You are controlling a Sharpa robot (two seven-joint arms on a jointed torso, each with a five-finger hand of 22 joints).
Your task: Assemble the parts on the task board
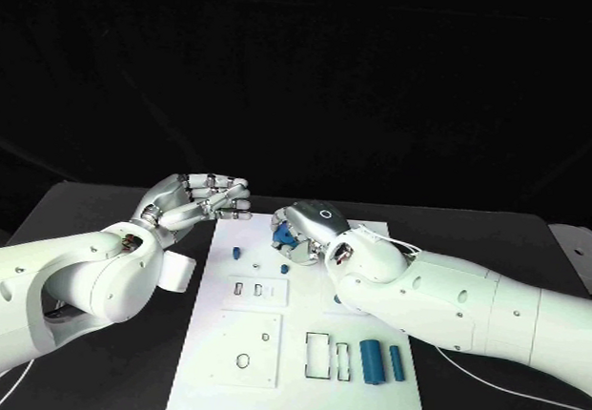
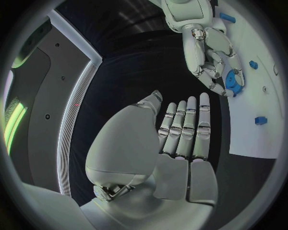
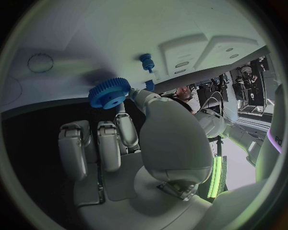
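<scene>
Your right hand (image 1: 311, 227) pinches a small blue gear (image 3: 109, 92) at its fingertips, over the far edge of the task board (image 1: 214, 371), at about 12 o'clock from the board's middle. The gear looks like stiff moulded plastic, light enough that its weight should not matter, but smooth and small, so it could twist or slip out of a shallow pinch. You do best to hold it by the toothed rim on two opposite sides, leaving the centre free; the teeth give some purchase. It is a flat round disc, bright blue, with fine teeth all round its edge.

Your left hand (image 1: 200, 200) holds nothing; its fingers lie straight and close together above the tabletop (image 1: 90, 203), just off the board's far left corner, at about 10 o'clock.

A blue peg (image 3: 146, 61) stands on the board near the gear, and I judge that to be a likely seat for it. Two blue cylinders (image 1: 380, 361) lie at the board's near right, about 4 o'clock, beside a rectangular slot (image 1: 318, 356).
</scene>
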